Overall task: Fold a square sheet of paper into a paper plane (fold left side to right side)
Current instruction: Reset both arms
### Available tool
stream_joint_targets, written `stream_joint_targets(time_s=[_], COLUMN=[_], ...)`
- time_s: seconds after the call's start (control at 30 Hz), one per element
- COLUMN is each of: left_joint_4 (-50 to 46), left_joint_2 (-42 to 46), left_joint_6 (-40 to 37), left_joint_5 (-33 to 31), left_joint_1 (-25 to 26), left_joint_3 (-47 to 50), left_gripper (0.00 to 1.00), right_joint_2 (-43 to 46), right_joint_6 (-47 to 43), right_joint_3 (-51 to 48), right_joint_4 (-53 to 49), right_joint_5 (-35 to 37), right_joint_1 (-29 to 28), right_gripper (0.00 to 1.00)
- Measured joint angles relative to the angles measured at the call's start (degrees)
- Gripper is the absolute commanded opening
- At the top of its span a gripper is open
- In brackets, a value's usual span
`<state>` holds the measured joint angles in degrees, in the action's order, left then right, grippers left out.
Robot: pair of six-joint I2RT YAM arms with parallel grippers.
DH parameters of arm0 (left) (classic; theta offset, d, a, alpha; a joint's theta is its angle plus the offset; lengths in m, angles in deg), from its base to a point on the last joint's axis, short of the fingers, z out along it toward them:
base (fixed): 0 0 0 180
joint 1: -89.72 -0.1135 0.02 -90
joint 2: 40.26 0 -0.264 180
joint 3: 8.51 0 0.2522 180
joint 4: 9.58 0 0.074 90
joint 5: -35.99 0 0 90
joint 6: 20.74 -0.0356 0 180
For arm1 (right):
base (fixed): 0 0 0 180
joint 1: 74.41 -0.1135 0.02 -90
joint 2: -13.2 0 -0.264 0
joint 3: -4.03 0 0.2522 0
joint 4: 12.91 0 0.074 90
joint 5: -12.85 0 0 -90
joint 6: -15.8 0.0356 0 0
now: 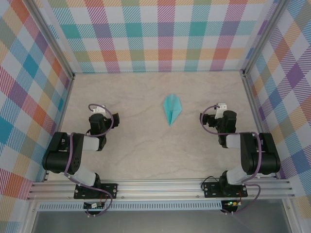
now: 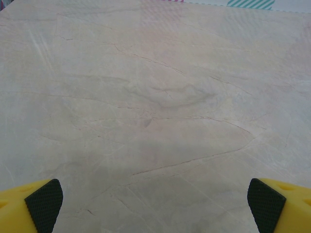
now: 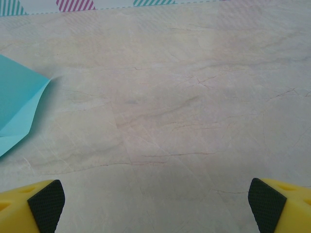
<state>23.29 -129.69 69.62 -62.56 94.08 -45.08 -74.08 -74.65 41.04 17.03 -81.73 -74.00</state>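
Both wide open, nothing held: left hand (image 2: 155, 208), right hand (image 3: 155, 206). Plane (image 1: 171, 109) lies flat on table (image 2: 155, 97) between the hands, closer to right hand, off its left front. Looks folded already. If a crease needs sharpening, press straight down, don't drag. Top view gives whole dart, tip aimed at table's near edge; right wrist view gives a wing's folded edge close up.

A pale marbled table (image 1: 146, 145) carries one folded turquoise paper plane (image 1: 172, 108) near its centre.
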Motion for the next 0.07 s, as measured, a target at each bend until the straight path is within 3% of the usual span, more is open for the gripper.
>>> stream_joint_targets(time_s=[0.07], left_joint_4=[0.0], left_joint_2=[0.0], left_joint_6=[-0.02], left_joint_5=[0.0], left_joint_1=[0.0], left_joint_3=[0.0], left_gripper=[1.0], right_joint_2=[0.0], right_joint_6=[0.02], right_joint_3=[0.0], right_joint_4=[0.0], right_joint_5=[0.0], right_joint_1=[0.0], right_gripper=[1.0])
